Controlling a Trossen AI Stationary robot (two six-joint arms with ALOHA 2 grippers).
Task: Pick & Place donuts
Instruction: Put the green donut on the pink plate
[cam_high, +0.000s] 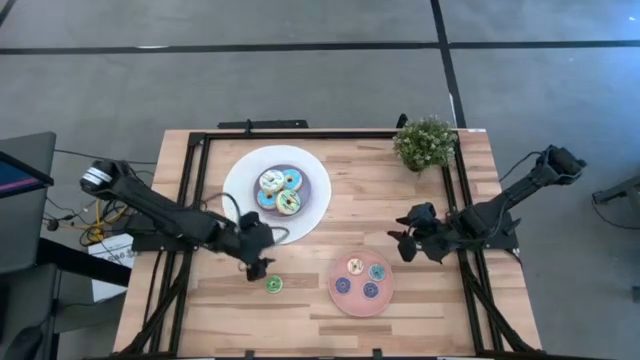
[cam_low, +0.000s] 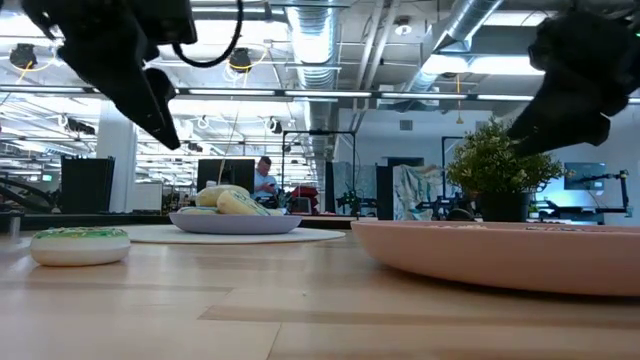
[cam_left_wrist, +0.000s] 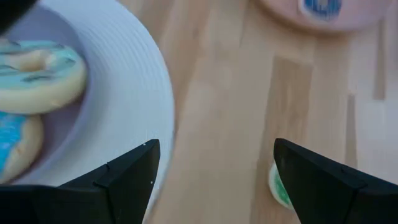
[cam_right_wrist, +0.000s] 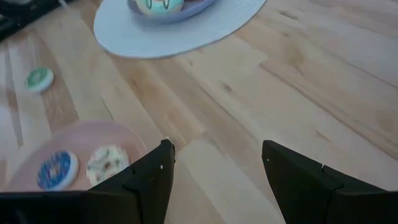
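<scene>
While both arms hang over the wooden table, we see neither claw holding anything. Our left gripper hovers at about nine o'clock from the table's centre, its fingers spread wide and empty, just off the five o'clock rim of the white plate. A green mini donut lies on the bare wood just beside it, toward five o'clock from the gripper.

Four larger donuts sit together on a lilac plate stacked on the white one, at roughly eleven o'clock on the table. Four mini donuts rest on the pink plate at about five o'clock.

Our right gripper waits at about three o'clock, just off the pink plate's two o'clock edge, fingers apart and empty. A potted plant stands at one o'clock, near the table's far edge.
</scene>
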